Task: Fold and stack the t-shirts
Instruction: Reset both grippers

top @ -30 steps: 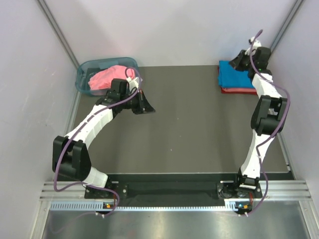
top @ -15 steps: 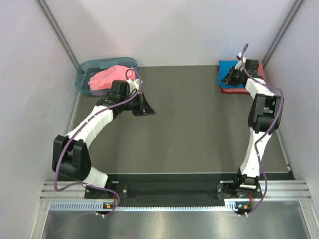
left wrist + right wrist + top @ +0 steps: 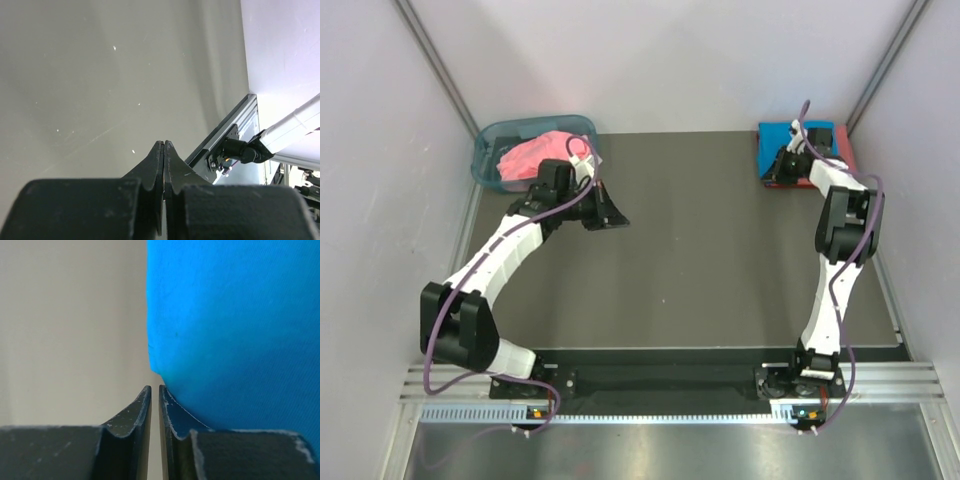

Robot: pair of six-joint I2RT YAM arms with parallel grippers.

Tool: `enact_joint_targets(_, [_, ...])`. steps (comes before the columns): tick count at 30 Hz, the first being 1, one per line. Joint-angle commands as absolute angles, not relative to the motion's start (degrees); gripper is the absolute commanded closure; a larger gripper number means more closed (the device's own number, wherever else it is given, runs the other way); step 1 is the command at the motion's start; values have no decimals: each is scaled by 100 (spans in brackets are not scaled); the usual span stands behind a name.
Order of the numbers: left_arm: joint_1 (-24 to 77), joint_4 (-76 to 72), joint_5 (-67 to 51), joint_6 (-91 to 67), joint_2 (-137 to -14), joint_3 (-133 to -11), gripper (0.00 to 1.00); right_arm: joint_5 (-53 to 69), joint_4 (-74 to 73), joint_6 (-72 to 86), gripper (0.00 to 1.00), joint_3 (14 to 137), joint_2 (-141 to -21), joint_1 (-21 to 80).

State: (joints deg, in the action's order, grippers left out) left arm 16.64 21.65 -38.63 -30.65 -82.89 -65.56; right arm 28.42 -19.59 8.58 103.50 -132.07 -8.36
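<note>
Your right gripper (image 3: pixel 154 390) sits nearly closed, gripping nothing, against the blue t-shirt (image 3: pixel 235 330); your left gripper (image 3: pixel 163 145) is pressed together, empty.

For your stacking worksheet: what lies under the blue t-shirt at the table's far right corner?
Under the blue t-shirt a coral-red t-shirt shows as a strip along the near edge. Most of the rest of it, and anything beneath, is covered.
</note>
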Motion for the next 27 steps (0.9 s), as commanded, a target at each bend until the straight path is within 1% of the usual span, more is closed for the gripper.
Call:
enact_joint_targets(1, [1609,2118,-3806,-3085,-7937,-6618,99,2804,-2083,887,88,10319,-12377,-844])
enact_joint_targets(3, [1556,2118,-3832,-3120,-7919,-6688,99,2786,-2257,1019,84,10178,-11928,-809])
enact_joint_targets(4, [1521,2109,-3867,-3164,-7910,-6775,99,2682,-2354,1063,77,10134,-11770,-791])
enact_joint_targets(5, [1503,2092,-3876,-3190,-7867,-6829,99,2602,-2451,1168,75,9908,-11377,-730])
enact_joint_targets(6, [1494,2057,-3850,-3199,-7831,-6864,99,2541,-2496,1256,71,9696,-11129,-695])
enact_joint_targets(7, [1485,2031,-3815,-3217,-7788,-6960,98,2531,-2479,1318,67,9416,-10849,-642])
enact_joint_targets(8, [1477,1987,-3806,-3252,-7709,-7013,97,2531,-2418,1397,62,8708,-10202,-511])
enact_joint_targets(9, [1468,1952,-3806,-3278,-7665,-7048,96,2488,-2365,1389,57,8318,-9839,-423])
enact_joint_targets(10, [1459,1942,-3806,-3304,-7621,-7171,94,2252,-2303,1389,43,7958,-9478,-317])
enact_joint_targets(11, [1442,1960,-3832,-3287,-7542,-7233,92,2128,-2320,1389,36,7362,-8779,-90])
enact_joint_targets(12, [1441,1977,-3815,-3244,-7506,-7286,91,2023,-2364,1415,23,7095,-8432,-44])
enact_joint_targets(13, [1433,2030,-3762,-3182,-7454,-7364,90,1813,-2434,1485,17,6867,-8089,208])
enact_joint_targets(14, [1424,2022,-3675,-3164,-7340,-7365,88,1776,-2478,1633,7,6490,-7433,420])
enact_joint_targets(15, [1424,2004,-3656,-3164,-7287,-7365,86,1793,-2513,1696,1,6338,-7122,518])
enact_joint_targets(16, [1415,1969,-3674,-3155,-7217,-7365,85,1897,-2548,1801,0,6224,-6823,571])
enact_joint_targets(17, [1406,1917,-3691,-3173,-7103,-7365,83,1968,-2601,2002,0,6040,-6281,658])
enact_joint_targets(20, [1406,1811,-3788,-3199,-6839,-7348,80,1943,-2916,2240,0,5968,-5400,694])
enact_joint_targets(23, [1406,1819,-3762,-3199,-6506,-7278,68,1723,-3233,2259,0,6073,-4871,694])
enact_joint_targets(24, [1406,1854,-3649,-3182,-6408,-7208,40,1566,-3400,2285,0,6073,-4773,694])
enact_joint_targets(25, [1406,1854,-3595,-3156,-6320,-7155,33,1495,-3445,2303,0,6056,-4668,694])
enact_joint_targets(26, [1406,1881,-3534,-3129,-6163,-7119,21,1416,-3498,2320,0,6012,-4484,686])
enact_joint_targets(27, [1406,1950,-3490,-3094,-6100,-7093,1,1337,-3585,2338,0,5986,-4395,694])
